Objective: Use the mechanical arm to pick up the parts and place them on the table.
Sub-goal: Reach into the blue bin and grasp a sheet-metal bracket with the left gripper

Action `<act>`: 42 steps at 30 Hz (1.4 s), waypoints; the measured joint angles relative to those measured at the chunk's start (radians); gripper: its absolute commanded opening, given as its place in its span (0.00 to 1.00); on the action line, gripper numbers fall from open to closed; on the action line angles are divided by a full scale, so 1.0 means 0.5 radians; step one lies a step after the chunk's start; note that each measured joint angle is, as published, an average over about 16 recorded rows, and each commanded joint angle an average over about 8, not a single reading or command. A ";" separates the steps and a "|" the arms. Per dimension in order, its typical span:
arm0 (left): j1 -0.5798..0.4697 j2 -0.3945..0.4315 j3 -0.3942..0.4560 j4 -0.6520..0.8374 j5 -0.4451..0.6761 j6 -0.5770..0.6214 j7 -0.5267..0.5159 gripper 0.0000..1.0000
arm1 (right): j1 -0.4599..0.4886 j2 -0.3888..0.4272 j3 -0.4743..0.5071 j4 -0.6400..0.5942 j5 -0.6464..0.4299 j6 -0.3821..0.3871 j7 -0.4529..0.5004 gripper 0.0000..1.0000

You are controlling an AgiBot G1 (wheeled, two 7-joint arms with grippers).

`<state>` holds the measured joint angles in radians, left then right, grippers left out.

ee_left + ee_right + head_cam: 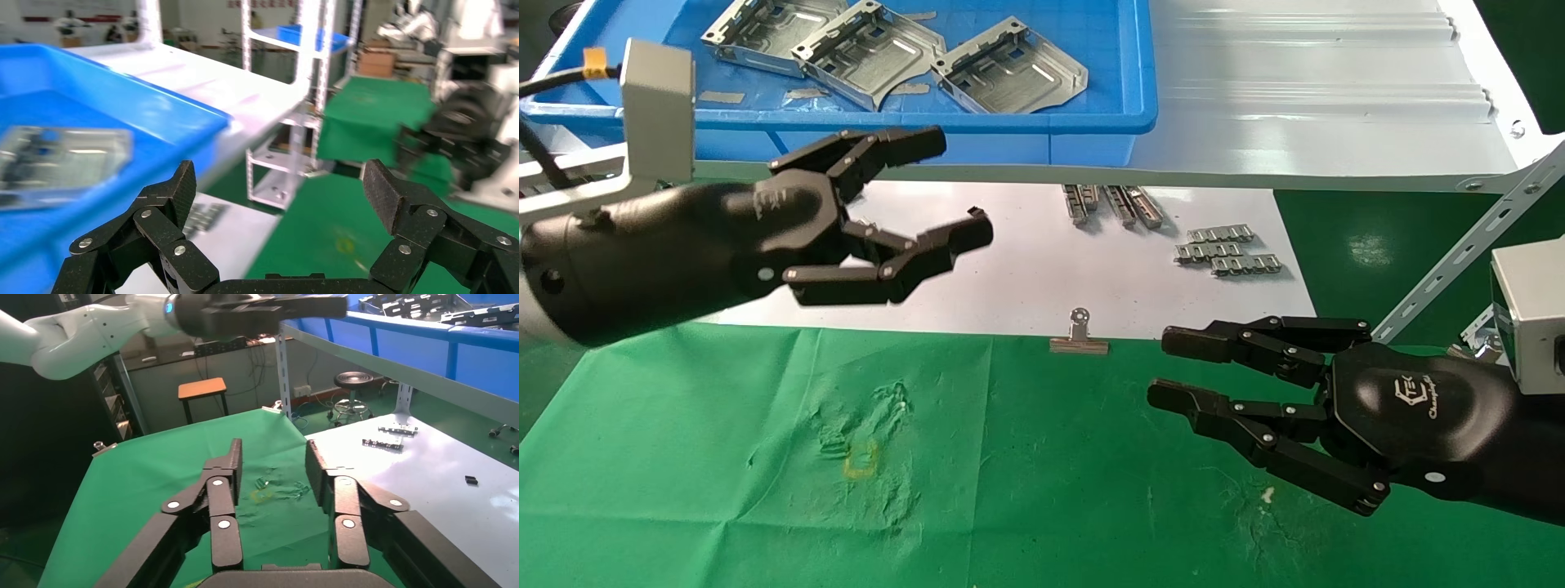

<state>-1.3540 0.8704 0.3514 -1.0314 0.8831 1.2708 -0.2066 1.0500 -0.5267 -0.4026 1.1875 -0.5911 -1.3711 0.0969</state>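
Since nothing's been grabbed yet, here's where I reckon it could go sideways, left to right:

left tool (960,189): spread wide, holding nothing, hanging just in front of the blue bin (1091,122) and roughly level with its front wall. Risk: going in low and clipping that wall.

parts (870,49): all 3 silver plates sit in the bin up on the white shelf (1336,98), overlapping each other. Risk: pinching 1 probably drags its neighbour along, and thin stamped metal looks slippery in hard fingers.

worktop (682,457): green cloth, creased, with a yellowish mark (862,465). Risk: a plate let go too high could bounce or snag in the creases.

clutter: binder clip (1079,336) and toothed strips (1228,249) on the white sheet (1026,269). Risk: setting a plate on top of them.

right tool (1160,367): half shut, closing and empty, high over the cloth. Risk: it's near any drop spot on that side, so the arms could crowd each other.
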 measured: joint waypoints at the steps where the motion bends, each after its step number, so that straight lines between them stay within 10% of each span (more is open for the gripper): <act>1: -0.043 0.027 0.012 0.044 0.024 -0.020 -0.002 1.00 | 0.000 0.000 0.000 0.000 0.000 0.000 0.000 0.00; 24: -1.143 0.698 0.386 1.454 0.710 -0.377 0.210 1.00 | 0.000 0.000 0.000 0.000 0.000 0.000 0.000 0.00; 42: -1.376 0.946 0.495 1.907 0.892 -0.778 0.314 0.99 | 0.000 0.000 0.000 0.000 0.000 0.000 0.000 0.00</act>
<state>-2.0418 1.3431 0.5991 -0.0780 1.3293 0.8820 -0.0495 1.0500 -0.5267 -0.4026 1.1875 -0.5911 -1.3711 0.0969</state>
